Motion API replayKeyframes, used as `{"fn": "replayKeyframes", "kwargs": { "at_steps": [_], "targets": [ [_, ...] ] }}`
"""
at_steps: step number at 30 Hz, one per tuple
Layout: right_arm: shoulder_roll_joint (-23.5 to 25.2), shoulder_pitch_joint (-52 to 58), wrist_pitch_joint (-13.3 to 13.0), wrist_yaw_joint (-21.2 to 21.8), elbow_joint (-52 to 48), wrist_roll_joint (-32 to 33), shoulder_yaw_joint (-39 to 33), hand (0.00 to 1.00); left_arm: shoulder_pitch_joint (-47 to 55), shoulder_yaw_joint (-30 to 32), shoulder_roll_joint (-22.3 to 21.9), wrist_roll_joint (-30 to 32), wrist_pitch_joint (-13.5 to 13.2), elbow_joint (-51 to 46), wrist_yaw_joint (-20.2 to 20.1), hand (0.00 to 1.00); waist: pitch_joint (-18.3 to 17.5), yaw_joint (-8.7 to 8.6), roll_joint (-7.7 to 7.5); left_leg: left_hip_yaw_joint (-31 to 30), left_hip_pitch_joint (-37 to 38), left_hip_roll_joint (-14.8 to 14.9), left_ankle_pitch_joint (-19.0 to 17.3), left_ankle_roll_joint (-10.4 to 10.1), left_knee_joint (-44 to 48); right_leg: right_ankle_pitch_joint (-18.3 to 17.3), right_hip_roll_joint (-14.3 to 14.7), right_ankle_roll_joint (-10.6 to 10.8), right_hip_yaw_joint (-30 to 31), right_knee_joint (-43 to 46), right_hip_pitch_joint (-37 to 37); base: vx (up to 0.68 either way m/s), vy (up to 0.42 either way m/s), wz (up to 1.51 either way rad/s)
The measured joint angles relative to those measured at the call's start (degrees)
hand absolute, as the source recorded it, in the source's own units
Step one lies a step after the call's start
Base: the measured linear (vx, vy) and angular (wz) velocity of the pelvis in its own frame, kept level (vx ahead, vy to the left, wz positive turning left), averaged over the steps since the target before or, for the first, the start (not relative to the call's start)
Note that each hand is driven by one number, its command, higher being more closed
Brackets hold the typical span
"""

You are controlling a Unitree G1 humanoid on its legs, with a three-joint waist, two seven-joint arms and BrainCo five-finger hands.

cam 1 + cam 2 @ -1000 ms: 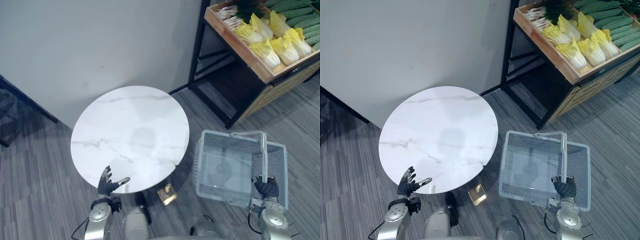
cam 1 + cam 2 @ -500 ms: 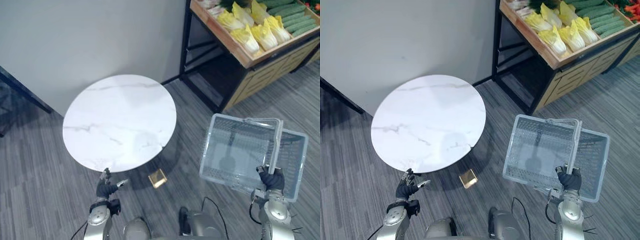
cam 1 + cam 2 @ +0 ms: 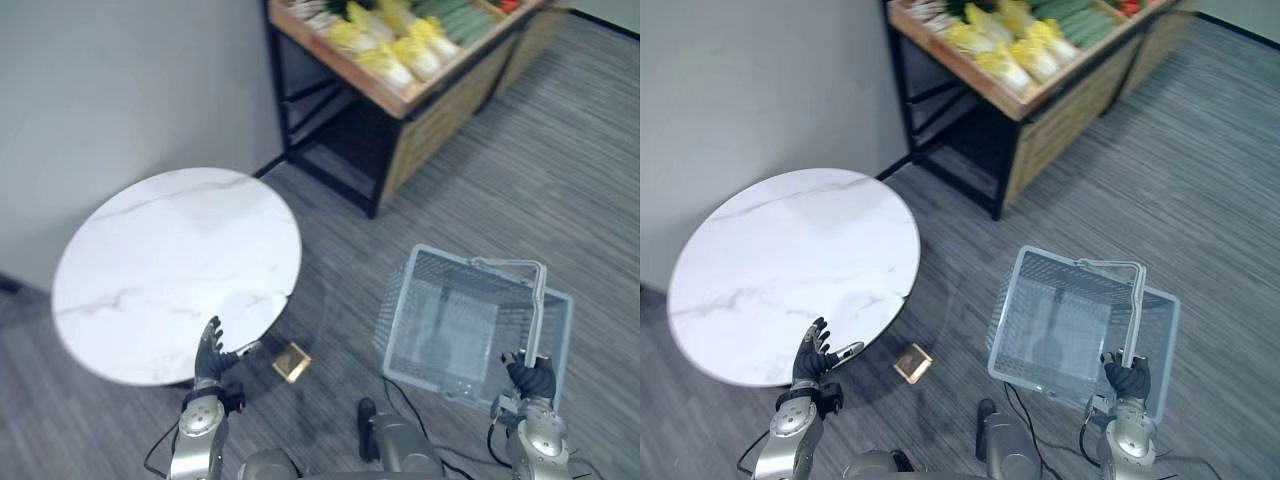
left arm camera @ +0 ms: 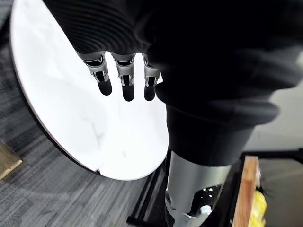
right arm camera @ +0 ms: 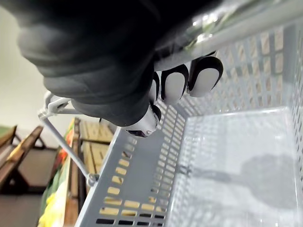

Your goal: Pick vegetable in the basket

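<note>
A pale see-through plastic basket (image 3: 440, 320) hangs over the floor at the lower right, with nothing in it. My right hand (image 3: 528, 378) is shut on its grey handle (image 3: 541, 300); in the right wrist view my fingers (image 5: 175, 85) curl round that bar above the basket's slotted wall (image 5: 142, 175). Yellow cabbages (image 3: 385, 55) and green cucumbers (image 3: 450, 18) lie in a wooden crate at the far top, well away from both hands. My left hand (image 3: 210, 355) is open at the lower left, by the near edge of the round table.
A round white marble table (image 3: 170, 260) stands at the left. The black-framed wooden produce stand (image 3: 420, 100) lies beyond it against a grey wall. A small tan block (image 3: 291, 362) rests on the grey plank floor between table and basket.
The camera has swung, so the stand and table now sit further left in the picture. The basket stays hanging from my right hand. My left hand stays open.
</note>
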Motion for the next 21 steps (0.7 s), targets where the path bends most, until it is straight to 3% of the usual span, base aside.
{"fn": "replayKeyframes", "kwargs": {
  "at_steps": [2,3,4,5,6,7,9,10,12,13,15,16,18,19,20,21],
  "targets": [
    [-1.0,-0.6,0.1,0.2,0.2,0.0,0.2,1.00,-1.5,0.1,-0.3,0.0,0.0,2.6,0.3,0.00,0.1,-0.95,1.32,0.1,1.6,1.7,0.1,0.1,3.3,-0.6,3.1,-0.5,4.1,0.5,-0.5,0.22,-0.159,-1.34],
    [-1.5,-0.5,0.1,1.2,0.2,0.1,0.2,1.00,-2.0,-0.2,-0.4,0.0,0.0,3.4,0.3,0.00,0.2,-1.43,1.74,-1.1,1.2,4.3,1.0,1.6,9.7,-1.3,5.1,-0.8,6.5,0.5,0.2,0.26,-0.136,-1.38],
    [-1.8,-0.2,0.1,1.2,0.1,0.0,0.2,1.00,-2.4,-1.2,-0.2,0.0,0.0,4.0,0.2,0.00,0.2,-1.86,1.82,-4.2,0.4,7.2,4.3,6.2,18.0,-2.1,6.7,-1.1,9.0,0.1,2.1,0.22,-0.105,-1.33],
    [-2.1,0.0,0.1,1.2,0.0,0.0,0.3,1.00,-2.5,-1.6,-0.3,-0.1,-0.1,4.4,0.1,0.00,0.3,-1.96,1.93,-6.3,-0.3,8.3,7.3,8.0,21.9,-2.3,7.5,-1.4,10.5,-0.5,3.5,0.24,-0.090,-1.24],
    [-3.1,0.4,0.1,1.1,-0.4,0.0,0.6,1.00,-2.6,-2.5,-0.3,-0.5,-0.4,5.4,-0.2,0.00,0.3,-1.83,1.79,-12.9,-3.0,8.8,10.6,7.6,29.1,-2.5,8.5,-1.7,13.4,-2.3,6.2,0.22,-0.036,-1.13],
    [-3.8,0.4,0.0,1.0,-0.7,0.0,0.7,1.00,-2.6,-3.5,-0.3,-1.1,-0.5,5.7,-0.7,0.00,0.3,-1.90,1.86,-19.8,-8.2,6.6,6.3,3.9,34.5,-2.6,8.6,-1.7,15.6,-3.8,7.9,0.21,-0.004,-1.03],
    [-4.4,0.3,0.1,1.1,-1.1,0.1,0.9,1.00,-1.6,-3.7,-0.5,-2.1,-0.7,5.8,-0.8,0.00,0.4,-1.39,1.72,-26.0,-14.9,2.3,1.6,3.9,34.9,-3.0,8.5,-2.0,18.9,-6.3,11.1,0.25,0.093,-0.88],
    [-4.4,0.4,0.1,1.1,-1.3,0.0,0.8,1.00,-0.5,-3.7,-0.6,-2.2,-0.7,5.7,-0.8,0.00,0.5,-0.33,1.61,-28.0,-17.7,-0.7,-0.3,3.8,30.8,-3.4,8.2,-1.5,21.3,-7.5,13.1,0.25,0.123,-0.90],
    [-5.2,0.4,0.1,1.0,-1.5,-0.1,0.8,1.00,1.2,-3.7,-1.0,-2.2,-0.7,5.4,-0.8,0.00,0.7,0.00,1.76,-30.6,-21.8,-5.1,-0.4,3.3,20.7,-4.4,6.9,0.1,23.0,-8.7,15.7,0.27,0.208,-0.58],
    [-6.4,0.5,0.1,0.9,-1.5,-0.1,0.8,1.00,1.9,-3.7,-1.6,-2.2,-0.7,5.2,-0.8,0.00,0.7,0.01,2.14,-32.0,-23.6,-8.0,0.7,2.2,11.8,-5.3,5.6,1.6,23.5,-9.2,16.9,0.34,0.296,-0.30],
    [-8.0,0.9,0.2,0.6,-1.5,-0.2,0.7,1.00,2.4,-3.6,-2.7,-2.2,-0.7,4.4,-0.7,0.00,0.3,0.83,3.58,-33.2,-24.8,-10.1,4.7,1.0,-0.6,-6.5,5.3,3.4,24.6,-9.7,17.9,0.35,0.290,-0.41],
    [-8.3,1.0,0.2,0.0,-1.4,-1.0,0.9,1.00,3.1,-3.3,-3.1,-2.2,-0.8,4.2,-0.5,0.00,-0.4,2.12,3.86,-33.0,-23.9,-12.0,10.0,4.2,-1.3,-7.5,4.8,4.8,26.4,-11.2,19.7,0.45,0.316,-0.47],
    [-8.3,1.6,0.2,-0.1,-1.4,-1.3,1.6,1.00,3.3,-3.2,-3.2,-2.1,-0.8,3.4,-0.6,0.00,-0.9,1.37,2.22,-33.3,-24.4,-14.4,8.5,6.6,1.4,-8.8,2.3,6.8,25.8,-12.5,21.8,0.52,0.305,0.03],
    [-8.0,2.6,0.2,0.0,-1.2,-1.9,2.0,1.00,3.3,-3.0,-3.5,-2.1,-0.8,2.5,-0.6,0.00,-1.8,1.60,0.77,-33.1,-23.7,-17.1,5.8,10.6,2.4,-10.8,-0.8,9.1,25.7,-6.6,20.9,0.53,0.267,0.28],
    [-7.6,2.4,0.2,0.2,-0.9,-2.5,2.0,1.00,3.1,-3.0,-3.6,-2.1,-0.8,2.5,-0.6,0.00,-1.8,1.57,0.21,-33.0,-23.0,-18.1,4.7,11.0,2.4,-11.2,-2.1,10.1,26.0,-0.4,18.4,0.62,0.304,0.28],
    [-7.0,2.2,0.2,1.0,0.1,-3.7,2.1,1.00,2.9,-3.3,-3.6,-2.0,-0.7,2.5,-0.7,0.00,-1.6,1.14,-0.31,-33.3,-20.5,-20.0,3.3,11.3,1.8,-8.9,-4.2,13.8,27.2,14.3,13.0,0.40,0.194,0.20]
  ]
}}
